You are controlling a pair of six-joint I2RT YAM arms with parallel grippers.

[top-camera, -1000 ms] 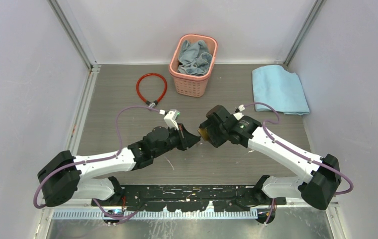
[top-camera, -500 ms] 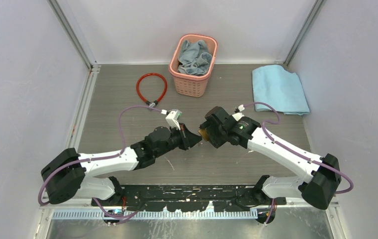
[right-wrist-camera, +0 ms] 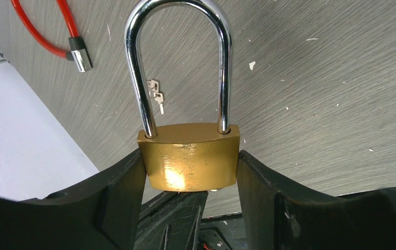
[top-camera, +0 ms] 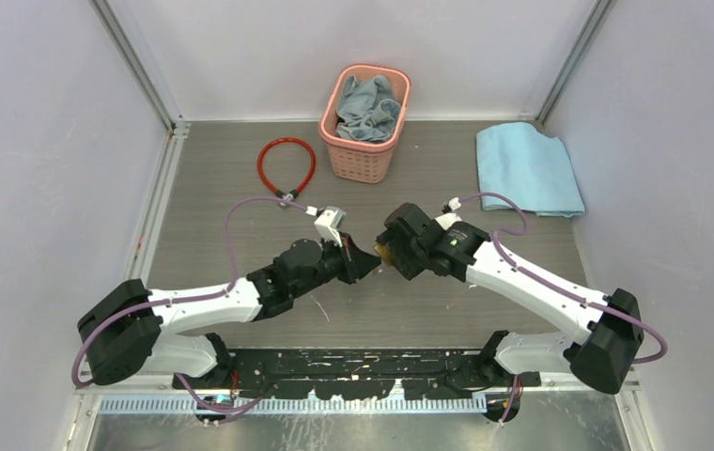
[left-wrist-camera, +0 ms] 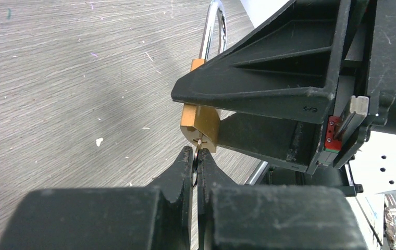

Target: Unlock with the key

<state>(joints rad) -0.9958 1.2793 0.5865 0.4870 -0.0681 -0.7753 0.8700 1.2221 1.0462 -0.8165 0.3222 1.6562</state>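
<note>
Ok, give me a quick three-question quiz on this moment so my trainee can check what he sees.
1. True or false: both legs of the shackle sit in the body of the padlock.
2. Which end effector grips the padlock's brass body? A) left B) right C) neither
3. Fill in: the left end effector pinches a thin ___ at the padlock's underside.

Key: 1 true. 2 B, the right end effector. 3 key.
</note>
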